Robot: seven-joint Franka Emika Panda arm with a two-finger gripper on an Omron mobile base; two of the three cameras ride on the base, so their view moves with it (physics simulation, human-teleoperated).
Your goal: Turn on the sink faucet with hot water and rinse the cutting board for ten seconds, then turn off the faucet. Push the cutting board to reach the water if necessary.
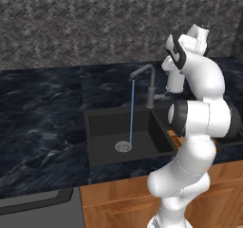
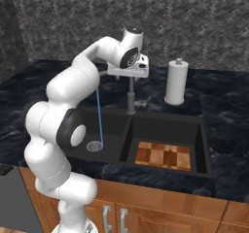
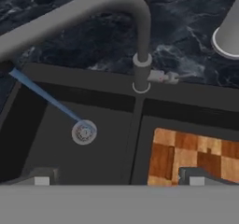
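Black sink (image 2: 204,144) holds cutting board (image 2: 163,155) well below the parted pincer (image 2: 127,72).

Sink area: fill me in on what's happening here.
The white arm's gripper hangs open above the slim grey gooseneck faucet, holding nothing. A thin light-blue water stream falls onto the round drain in the left basin of the matte black sink. The checkered orange-brown wooden cutting board lies flat in the right basin, apart from the water, so it is not being rinsed.
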